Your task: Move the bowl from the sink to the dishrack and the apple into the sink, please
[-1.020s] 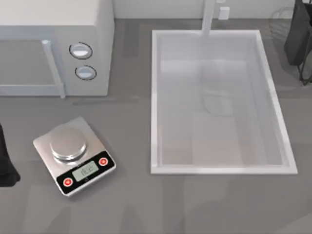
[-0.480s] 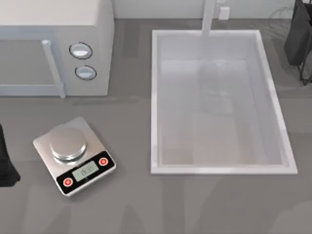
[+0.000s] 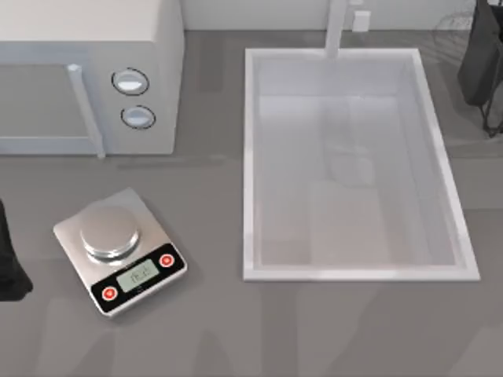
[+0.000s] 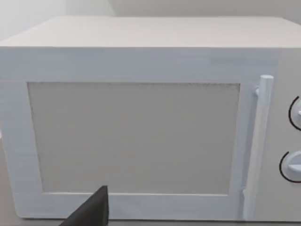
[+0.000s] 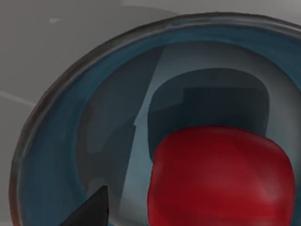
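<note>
The white sink lies right of the table's middle, its basin bare, with the tap at its far rim. Thin dark wires of the dishrack show at the far right corner, where my right arm hangs. Close under the right wrist camera sits the blue bowl with its reddish-brown rim. The red apple lies inside that bowl. My left arm is parked at the table's left edge, facing the microwave.
A white microwave with two round knobs stands at the far left. A silver scale with two red buttons sits in front of it. Grey counter runs along the front of the sink.
</note>
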Controlling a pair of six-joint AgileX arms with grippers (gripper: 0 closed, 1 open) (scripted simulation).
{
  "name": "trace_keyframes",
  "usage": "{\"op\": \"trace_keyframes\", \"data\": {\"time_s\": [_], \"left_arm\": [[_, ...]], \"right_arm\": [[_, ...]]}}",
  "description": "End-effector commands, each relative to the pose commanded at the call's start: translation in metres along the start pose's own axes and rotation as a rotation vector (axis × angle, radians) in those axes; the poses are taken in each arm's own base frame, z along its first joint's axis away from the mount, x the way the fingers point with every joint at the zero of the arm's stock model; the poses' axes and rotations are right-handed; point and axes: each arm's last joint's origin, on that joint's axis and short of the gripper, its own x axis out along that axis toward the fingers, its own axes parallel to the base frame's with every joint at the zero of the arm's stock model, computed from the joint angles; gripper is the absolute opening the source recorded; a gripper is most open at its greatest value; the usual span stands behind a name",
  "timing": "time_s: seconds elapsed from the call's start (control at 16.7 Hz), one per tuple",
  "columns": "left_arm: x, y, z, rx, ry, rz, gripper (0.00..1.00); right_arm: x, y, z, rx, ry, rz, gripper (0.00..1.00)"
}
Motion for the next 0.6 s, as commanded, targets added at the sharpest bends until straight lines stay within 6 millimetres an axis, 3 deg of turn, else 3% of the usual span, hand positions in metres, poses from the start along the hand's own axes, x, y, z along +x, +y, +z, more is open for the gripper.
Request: {"op": "trace_keyframes", "data": {"time_s": [0.6], "left_arm": [[0.000, 0.000, 0.000, 0.000, 0.000, 0.000, 1.00]], "right_arm": [[0.055, 0.000, -0.001, 0.002, -0.003, -0.001, 1.00]]}}
